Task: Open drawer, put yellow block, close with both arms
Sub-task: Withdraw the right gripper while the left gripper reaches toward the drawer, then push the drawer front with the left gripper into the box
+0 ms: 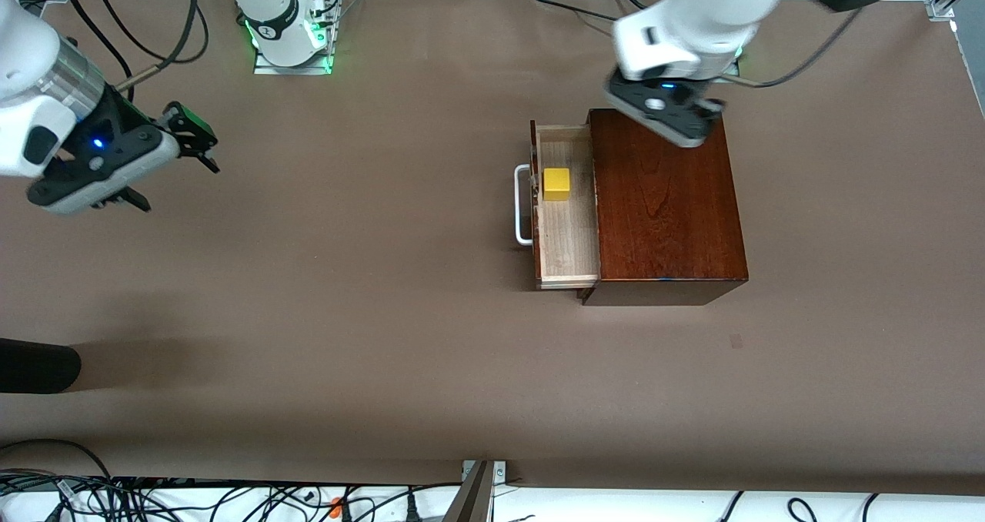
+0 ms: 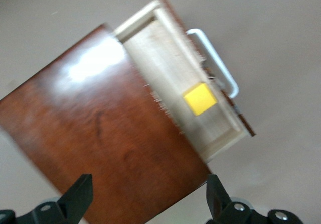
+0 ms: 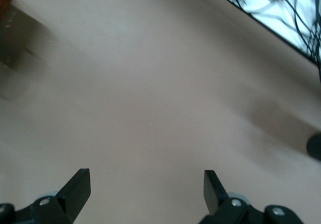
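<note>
While box [image 1: 666, 202] hides drawer [image 1: 568, 229] rear, yellow block [image 1: 556, 184] shows.

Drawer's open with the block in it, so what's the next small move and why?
Probably bring the right gripper, open over bare table at its own end, across toward the handle to push the drawer shut. The block already sits in the tray. The left gripper, open over the box, could come down to brace it.
</note>
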`<action>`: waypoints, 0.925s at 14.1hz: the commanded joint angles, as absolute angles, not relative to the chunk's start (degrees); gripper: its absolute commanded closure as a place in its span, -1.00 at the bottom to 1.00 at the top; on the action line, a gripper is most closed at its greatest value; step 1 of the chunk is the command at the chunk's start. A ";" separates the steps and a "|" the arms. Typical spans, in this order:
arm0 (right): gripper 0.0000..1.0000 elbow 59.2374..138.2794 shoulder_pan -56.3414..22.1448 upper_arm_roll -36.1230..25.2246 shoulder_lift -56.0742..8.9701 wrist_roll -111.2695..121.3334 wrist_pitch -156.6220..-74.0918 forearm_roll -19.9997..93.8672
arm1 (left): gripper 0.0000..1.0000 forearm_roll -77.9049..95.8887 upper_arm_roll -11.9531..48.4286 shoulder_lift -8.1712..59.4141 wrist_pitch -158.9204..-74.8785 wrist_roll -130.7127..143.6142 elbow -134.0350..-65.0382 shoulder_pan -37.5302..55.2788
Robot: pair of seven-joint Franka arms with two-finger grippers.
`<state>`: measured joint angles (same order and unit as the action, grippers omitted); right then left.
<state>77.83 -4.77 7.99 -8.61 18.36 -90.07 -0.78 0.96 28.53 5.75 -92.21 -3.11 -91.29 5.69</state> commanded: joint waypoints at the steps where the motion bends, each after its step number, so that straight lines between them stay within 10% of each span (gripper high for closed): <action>1: -1.00 89.90 -4.22 6.42 -0.10 9.00 -91.68 0.44 | -1.00 1.85 34.96 15.96 -94.99 -6.85 -85.97 6.23; 13: -1.00 87.90 -4.39 1.49 -0.35 1.14 -86.75 3.08 | -1.00 -10.55 35.60 35.42 -117.60 -42.19 -86.56 17.40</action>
<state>89.12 -4.61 1.17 -1.00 1.00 -87.74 2.57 -9.12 35.37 33.81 -118.56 -40.34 -87.66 16.49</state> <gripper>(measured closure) 0.000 0.000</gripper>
